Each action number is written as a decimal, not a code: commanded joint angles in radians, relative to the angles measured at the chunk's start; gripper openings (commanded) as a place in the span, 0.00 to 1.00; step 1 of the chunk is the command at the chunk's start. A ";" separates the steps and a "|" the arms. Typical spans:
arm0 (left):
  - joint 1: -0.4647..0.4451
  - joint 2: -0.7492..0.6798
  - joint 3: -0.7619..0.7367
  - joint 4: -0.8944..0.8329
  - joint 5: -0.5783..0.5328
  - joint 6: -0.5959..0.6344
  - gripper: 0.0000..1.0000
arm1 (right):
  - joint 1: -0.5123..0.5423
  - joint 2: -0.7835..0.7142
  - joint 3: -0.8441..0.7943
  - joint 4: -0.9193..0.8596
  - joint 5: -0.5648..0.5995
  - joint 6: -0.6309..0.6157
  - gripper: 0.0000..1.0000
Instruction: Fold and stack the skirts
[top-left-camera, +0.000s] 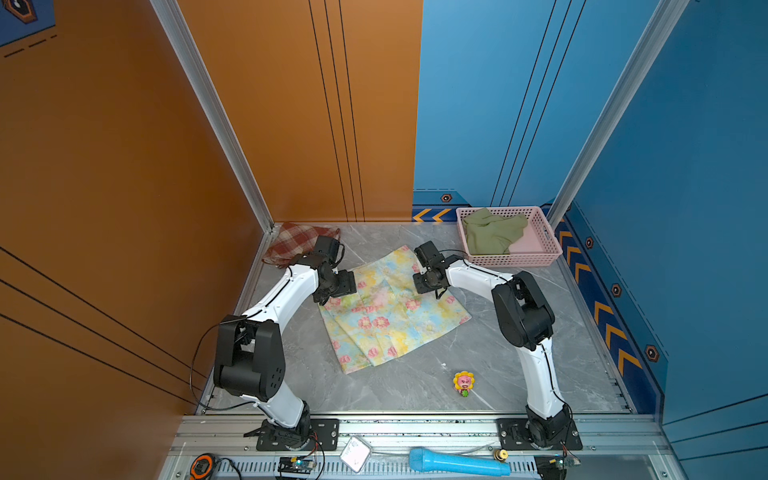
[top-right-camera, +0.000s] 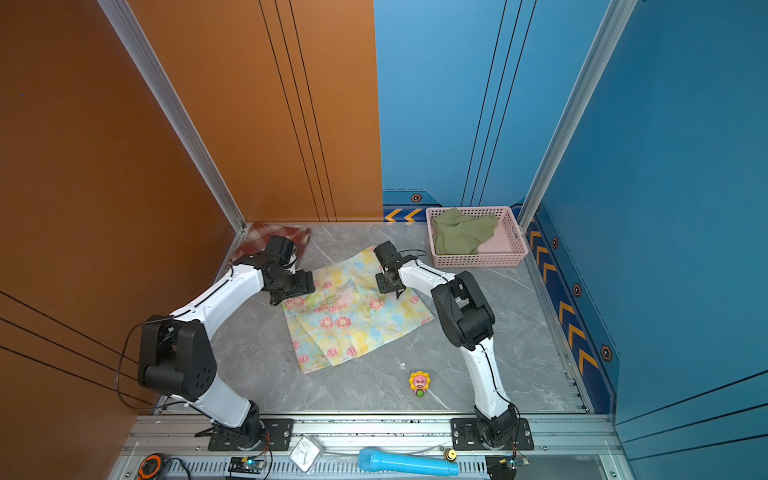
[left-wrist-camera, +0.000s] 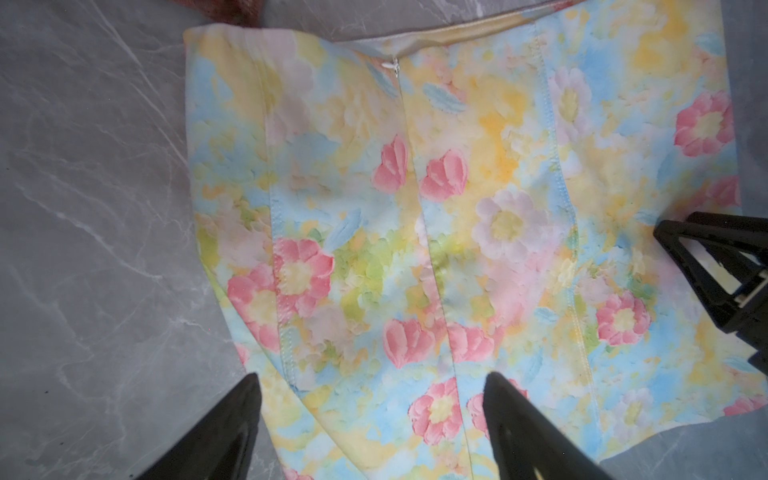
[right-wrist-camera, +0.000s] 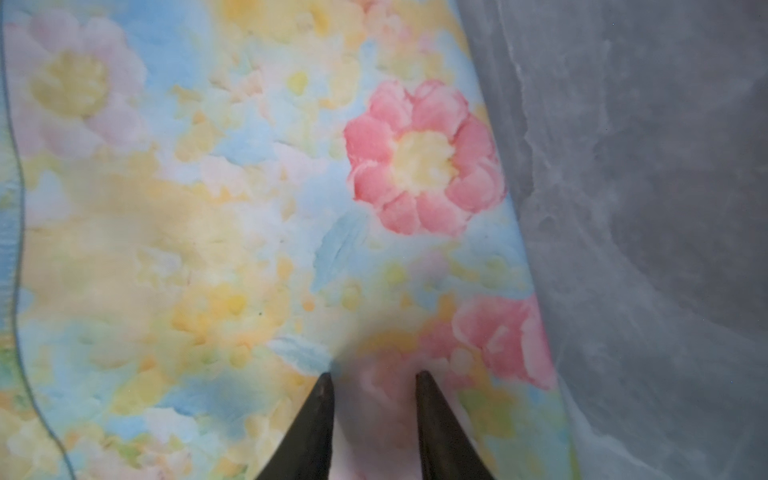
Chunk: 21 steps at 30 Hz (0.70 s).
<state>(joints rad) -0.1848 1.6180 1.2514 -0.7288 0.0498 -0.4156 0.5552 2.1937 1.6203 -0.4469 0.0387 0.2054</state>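
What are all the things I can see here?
floral skirt: one, yellow-blue with pink flowers, flat mid-table
plaid skirt: one, red-cream, far left corner
green skirt: one, olive, crumpled in basket
basket: one, pink, far right corner
flower toy: one, yellow-pink, table front
microphone: one, blue, front rail
tape measure: one, orange-black, front rail
table: one, grey marble
arms: two, white-black, either side
left hand: one, black, open over floral skirt
right hand: one, black, open over floral skirt
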 joint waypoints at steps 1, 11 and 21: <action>-0.007 0.003 0.019 -0.020 -0.010 -0.004 0.85 | -0.005 -0.007 -0.004 -0.055 0.028 -0.022 0.38; -0.010 -0.001 0.013 -0.020 -0.009 -0.003 0.85 | 0.015 0.047 -0.007 -0.097 0.030 -0.030 0.17; -0.010 -0.011 0.006 -0.014 -0.007 -0.003 0.85 | 0.014 -0.004 0.001 -0.108 0.019 -0.032 0.00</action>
<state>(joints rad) -0.1848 1.6180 1.2514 -0.7284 0.0498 -0.4156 0.5686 2.1937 1.6207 -0.4614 0.0544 0.1799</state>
